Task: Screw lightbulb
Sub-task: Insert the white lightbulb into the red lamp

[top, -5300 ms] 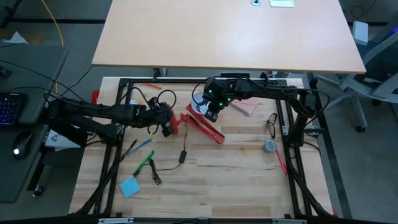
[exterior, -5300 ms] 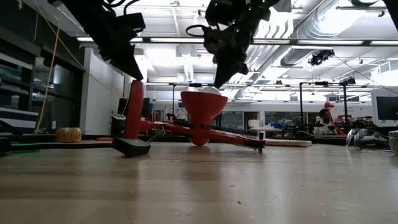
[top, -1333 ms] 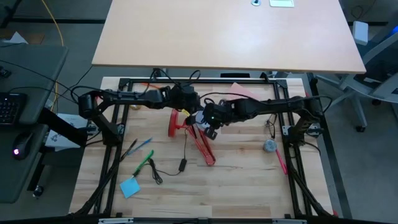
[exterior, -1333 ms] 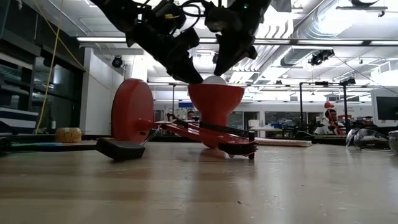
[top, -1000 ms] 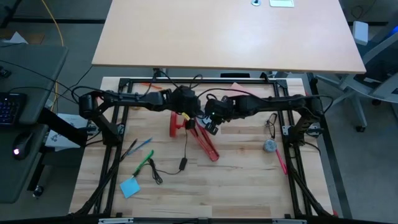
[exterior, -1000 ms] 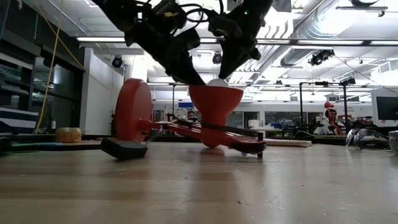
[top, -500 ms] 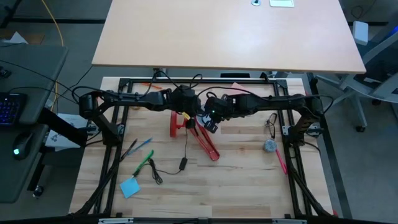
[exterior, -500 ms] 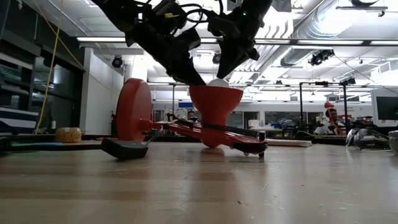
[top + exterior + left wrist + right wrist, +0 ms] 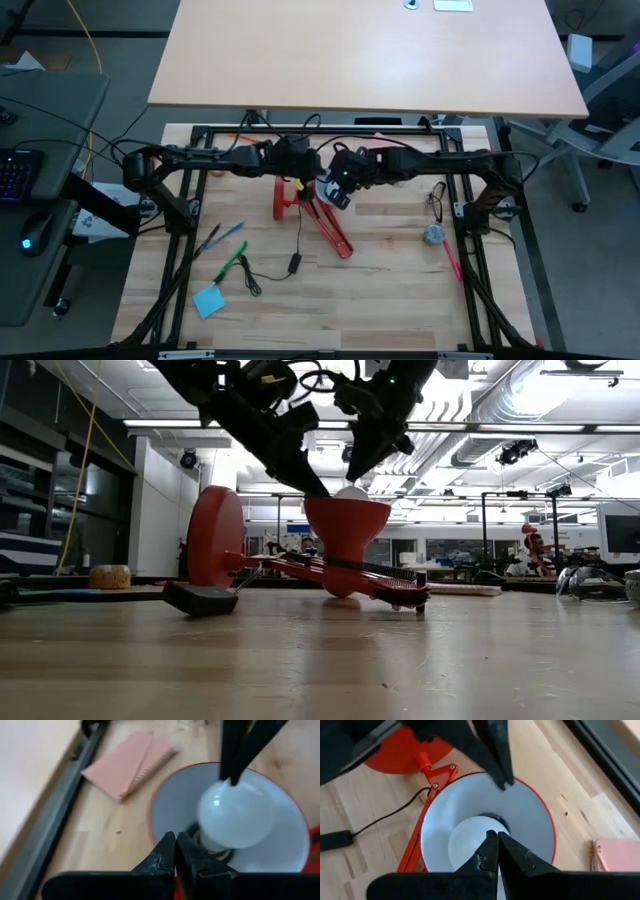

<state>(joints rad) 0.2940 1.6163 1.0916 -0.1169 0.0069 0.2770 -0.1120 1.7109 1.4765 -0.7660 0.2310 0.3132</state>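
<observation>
Two dark robot arms meet over a red metal desk lamp lying folded on a pale wooden table, its white-lined shade turned up. The small white pear-shaped lightbulb sits in the shade, its base at the socket. The left gripper has its fingers pressed together at the shade's rim, holding nothing; the right gripper, likewise pinched shut and empty, hangs just above the bulb's dome.

The risk, by these views: closed tips can only nudge smooth glass, so a push could tip the bulb askew in the socket or cross its thread, and pressure on the rim could roll the unclamped lamp (its round base stands on edge).

Elsewhere on the table lie a pink notepad, a blue sticky pad, pens and a small grey round object. Beyond it, a lit workshop with ceiling ducts; a person sits far right.
</observation>
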